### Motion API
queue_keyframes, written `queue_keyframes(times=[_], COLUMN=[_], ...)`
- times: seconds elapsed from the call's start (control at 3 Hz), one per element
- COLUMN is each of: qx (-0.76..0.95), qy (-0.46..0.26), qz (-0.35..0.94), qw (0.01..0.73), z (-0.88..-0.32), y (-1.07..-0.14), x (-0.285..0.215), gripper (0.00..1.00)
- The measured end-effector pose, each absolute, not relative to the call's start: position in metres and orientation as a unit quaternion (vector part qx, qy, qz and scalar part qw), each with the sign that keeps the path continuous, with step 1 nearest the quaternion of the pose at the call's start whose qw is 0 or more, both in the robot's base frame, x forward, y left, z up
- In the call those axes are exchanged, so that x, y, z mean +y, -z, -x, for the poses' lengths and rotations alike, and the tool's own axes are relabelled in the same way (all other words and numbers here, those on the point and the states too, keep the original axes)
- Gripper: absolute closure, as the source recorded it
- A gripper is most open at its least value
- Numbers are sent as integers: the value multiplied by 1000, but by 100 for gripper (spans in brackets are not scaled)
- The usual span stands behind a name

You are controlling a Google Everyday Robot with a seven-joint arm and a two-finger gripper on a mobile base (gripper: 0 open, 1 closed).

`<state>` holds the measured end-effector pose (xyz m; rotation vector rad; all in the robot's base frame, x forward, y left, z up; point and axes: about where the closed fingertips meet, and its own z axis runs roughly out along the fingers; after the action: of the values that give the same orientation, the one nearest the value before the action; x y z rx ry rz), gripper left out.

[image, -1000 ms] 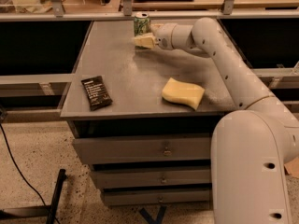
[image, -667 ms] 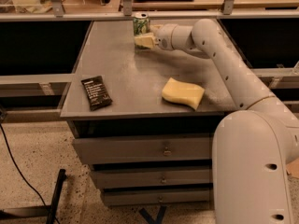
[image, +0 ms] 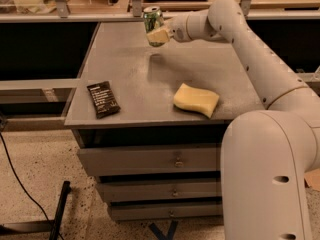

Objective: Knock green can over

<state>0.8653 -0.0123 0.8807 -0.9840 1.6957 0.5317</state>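
Note:
The green can (image: 152, 19), light green with a silver top, is at the far edge of the grey table (image: 130, 79), near the middle of that edge. It leans slightly. My gripper (image: 159, 35), cream-tipped, reaches in from the right and lies against the can's lower front, leaving its base in view. The can's base is off the table. A shadow (image: 156, 59) lies on the table just in front of the gripper.
A yellow sponge (image: 196, 99) lies near the table's front right. A black snack bar wrapper (image: 103, 99) lies at the front left. A railing and shelf (image: 90, 16) run behind the table. Drawers (image: 150, 159) are below. My arm (image: 260, 69) spans the right side.
My gripper has moved up and slightly right against the can. The can's top now sits higher in the view, and the can leans a little.

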Motion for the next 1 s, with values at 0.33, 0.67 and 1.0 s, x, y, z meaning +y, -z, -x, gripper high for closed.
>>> queue_keyframes(times=[0.33, 0.67, 1.0], qx=[727, 729, 731], qy=[-194, -177, -187], qz=[453, 503, 547], qw=[478, 429, 362], z=[-847, -825, -792], y=[-904, -921, -915], x=[-19, -15, -8], gripper=[100, 100, 100])
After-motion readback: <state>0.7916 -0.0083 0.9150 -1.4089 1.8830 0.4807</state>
